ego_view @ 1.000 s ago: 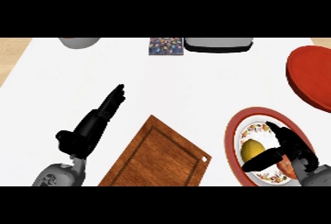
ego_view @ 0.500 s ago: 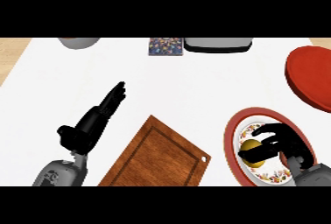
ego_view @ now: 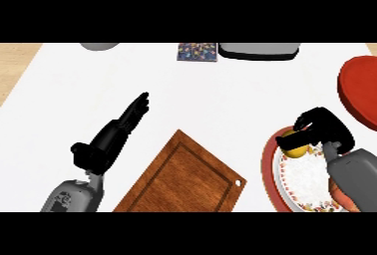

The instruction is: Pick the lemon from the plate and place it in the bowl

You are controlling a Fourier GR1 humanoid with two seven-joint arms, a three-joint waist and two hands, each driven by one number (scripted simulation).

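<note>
You've got one lemon (ego_view: 295, 148), one plate (ego_view: 296, 187), one red bowl (ego_view: 358, 89), one wooden cutting board (ego_view: 184, 177), and two hands: left (ego_view: 103, 144), right (ego_view: 324, 129).

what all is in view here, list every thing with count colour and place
lemon: one, yellow, over the plate's upper rim, inside the right hand's curled fingers
plate: one, white with red patterned rim, lower right
bowl: one, red, right edge, cut off
cutting board: one, brown wood, lower centre
patterned square item: one, multicoloured, top centre
grey item: one, grey and dark, top, right of centre
grey round item: one, grey, top left, cut off
counter: one, white top
left hand: one, black, fingers straight, left of the board
right hand: one, black, curled round the lemon
</note>
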